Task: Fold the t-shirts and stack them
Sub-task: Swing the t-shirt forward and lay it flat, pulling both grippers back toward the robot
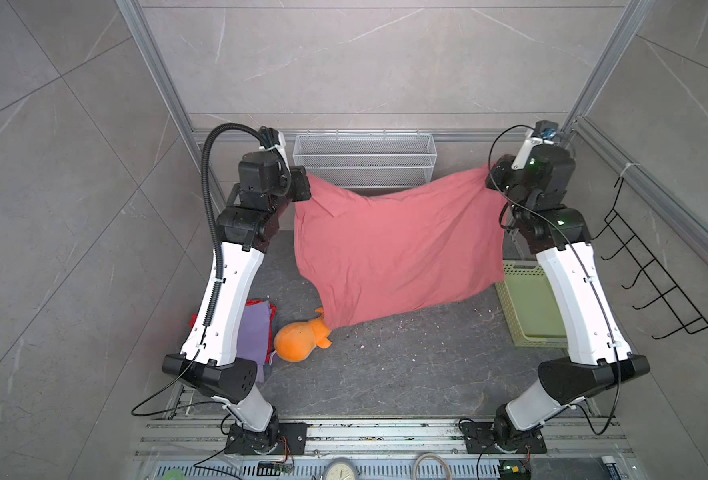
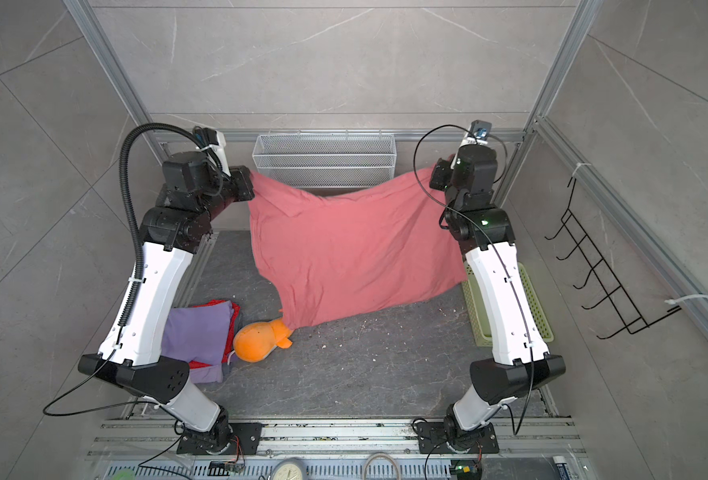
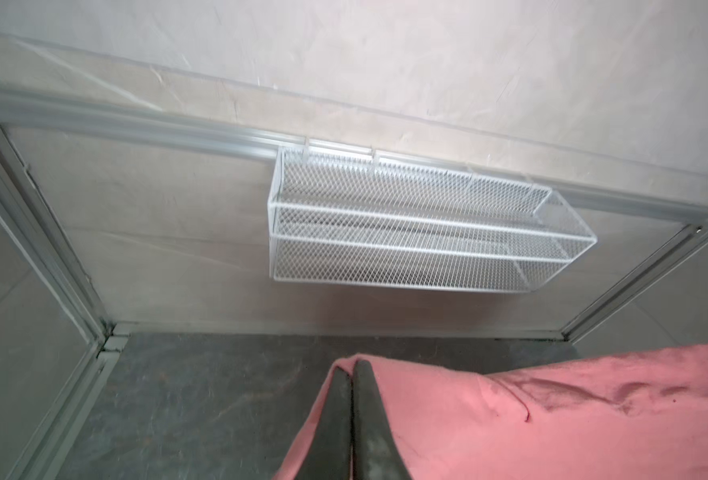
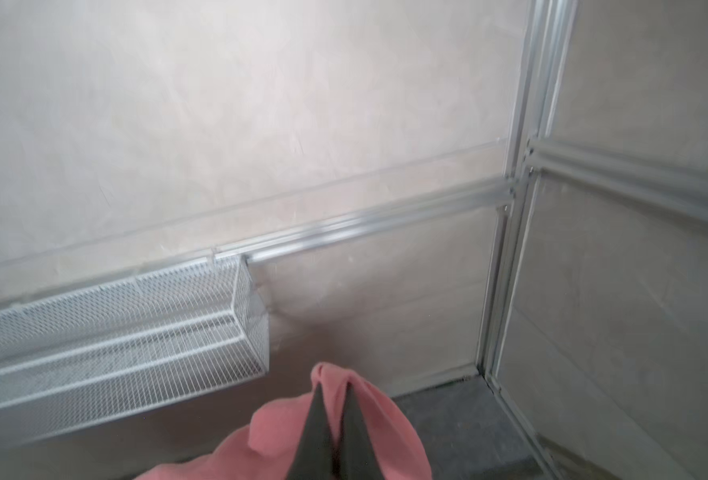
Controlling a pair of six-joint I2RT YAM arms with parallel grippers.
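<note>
Between the arms, up near the back wall: salmon-pink t-shirt [image 1: 398, 249] strung out as a soft, wrinkled sheet, long axis left-to-right, top edge sagging mid-span. Left gripper [image 3: 352, 368] is pinched tight on one upper corner, and right gripper [image 4: 334, 380] is likewise clamped on a bunched corner. Loose end drapes forward onto the dark mottled table [image 1: 385, 374], tip against the orange plush toy [image 1: 298, 340]. Lavender t-shirt [image 2: 194, 332] lies flat on a red t-shirt [image 2: 201, 364], partly under the left arm.
</note>
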